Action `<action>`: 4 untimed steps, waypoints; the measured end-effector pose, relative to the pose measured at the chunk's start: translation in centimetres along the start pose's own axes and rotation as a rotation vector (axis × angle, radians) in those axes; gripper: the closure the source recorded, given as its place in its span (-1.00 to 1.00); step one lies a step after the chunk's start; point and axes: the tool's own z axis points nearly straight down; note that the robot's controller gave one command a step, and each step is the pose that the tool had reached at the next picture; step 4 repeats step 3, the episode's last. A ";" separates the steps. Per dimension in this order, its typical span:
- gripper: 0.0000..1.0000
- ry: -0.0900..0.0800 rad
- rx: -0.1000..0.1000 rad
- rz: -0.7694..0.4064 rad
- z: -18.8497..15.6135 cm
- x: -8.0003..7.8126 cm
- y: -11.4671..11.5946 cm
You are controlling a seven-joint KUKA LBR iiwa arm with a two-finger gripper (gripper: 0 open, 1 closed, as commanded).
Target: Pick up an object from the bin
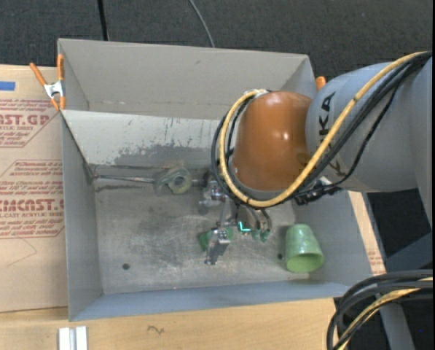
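Camera view: letters "KA" readable on grey arm (381,133), rest behind yellow cable. Hand (217,245) low over bin (166,71) floor, front-middle; wide or narrow, cannot tell. Small green piece (205,237) just beside hand, shape unclear. Green cup (302,249) on its side near right front corner. Open floor to the left.

The light was even and moderately bright, falling from above. The far and left walls of the bin (79,195) stood pale, while its bottom was duller, with a soft-edged shadow spread beneath the arm (377,137) near the middle. The orange cover (272,141) carried a broad, mild sheen on its upper curve and no hard glare. The green cup (302,248) was lit plainly along its side. The carpet (275,13) beyond the bin lay dark.
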 end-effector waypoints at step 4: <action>1.00 -0.018 0.002 -0.367 -7.0 -7.9 -4.4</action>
